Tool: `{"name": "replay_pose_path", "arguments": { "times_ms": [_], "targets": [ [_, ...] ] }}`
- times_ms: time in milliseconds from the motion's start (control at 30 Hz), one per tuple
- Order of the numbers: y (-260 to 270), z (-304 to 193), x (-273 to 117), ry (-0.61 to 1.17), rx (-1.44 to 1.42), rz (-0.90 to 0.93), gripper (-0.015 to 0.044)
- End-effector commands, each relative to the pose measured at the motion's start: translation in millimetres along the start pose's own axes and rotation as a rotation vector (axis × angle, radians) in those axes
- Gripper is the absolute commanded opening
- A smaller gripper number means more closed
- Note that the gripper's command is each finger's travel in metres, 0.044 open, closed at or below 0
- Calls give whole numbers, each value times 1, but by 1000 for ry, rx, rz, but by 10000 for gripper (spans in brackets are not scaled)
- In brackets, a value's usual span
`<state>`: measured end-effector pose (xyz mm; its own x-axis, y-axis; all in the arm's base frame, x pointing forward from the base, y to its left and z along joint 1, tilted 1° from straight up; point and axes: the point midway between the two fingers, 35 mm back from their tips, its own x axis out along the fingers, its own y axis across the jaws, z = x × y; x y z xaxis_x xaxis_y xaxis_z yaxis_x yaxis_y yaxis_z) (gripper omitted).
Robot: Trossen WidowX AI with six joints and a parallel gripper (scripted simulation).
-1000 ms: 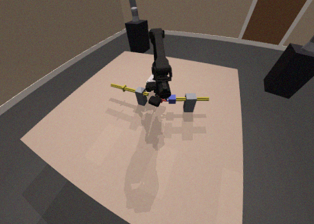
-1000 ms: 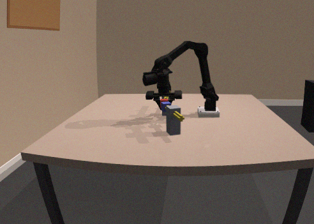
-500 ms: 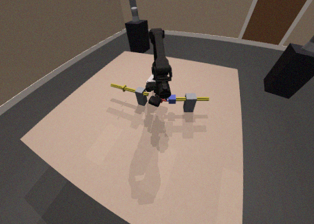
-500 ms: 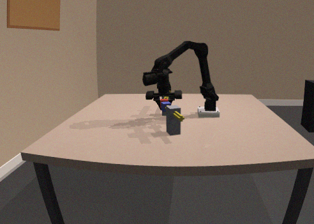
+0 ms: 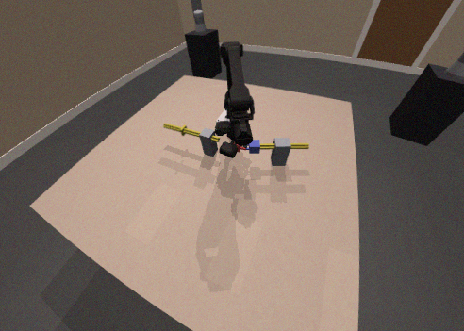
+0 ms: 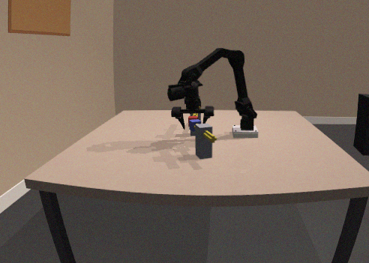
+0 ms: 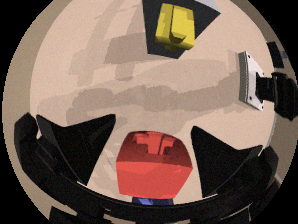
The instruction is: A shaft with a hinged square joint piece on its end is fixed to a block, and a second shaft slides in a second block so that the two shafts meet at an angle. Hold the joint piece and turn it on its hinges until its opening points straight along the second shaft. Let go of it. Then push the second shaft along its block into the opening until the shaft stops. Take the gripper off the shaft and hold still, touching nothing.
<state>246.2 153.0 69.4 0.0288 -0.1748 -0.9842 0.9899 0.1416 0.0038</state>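
Note:
The red joint piece (image 5: 240,148) (image 6: 193,118) (image 7: 154,177) hangs on the blue hinge part (image 5: 255,146) (image 6: 195,123) (image 7: 152,201) at the end of the fixed yellow shaft (image 5: 299,146) (image 6: 210,136). Its cross-shaped opening faces roughly toward the second yellow shaft (image 5: 172,126) (image 7: 182,20) in the wrist view. That shaft passes through its grey block (image 5: 208,144) (image 7: 152,37), its near end apart from the joint piece. My gripper (image 6: 194,126) (image 7: 154,124) is open, one finger on each side of the joint piece, with a gap on both sides. Its fingertips are hidden in the top view.
The fixed shaft's grey block (image 5: 279,157) (image 6: 203,147) stands beyond the blue part. The second shaft has a yellow crosspiece (image 5: 183,130) near its outer end. The arm's white base (image 6: 245,133) (image 7: 250,80) stands on the table (image 5: 292,227) (image 6: 281,165), to one side of the shafts.

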Motion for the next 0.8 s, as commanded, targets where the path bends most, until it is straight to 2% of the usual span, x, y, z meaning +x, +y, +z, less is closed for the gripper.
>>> {"name": "replay_pose_path", "arguments": {
  "times_ms": [0,400,767],
  "targets": [
    [0,0,0,1,-1,0,440],
    [0,1,-1,21,0,-3,440],
    [0,8,-26,364,5,14,440]
  ]
}}
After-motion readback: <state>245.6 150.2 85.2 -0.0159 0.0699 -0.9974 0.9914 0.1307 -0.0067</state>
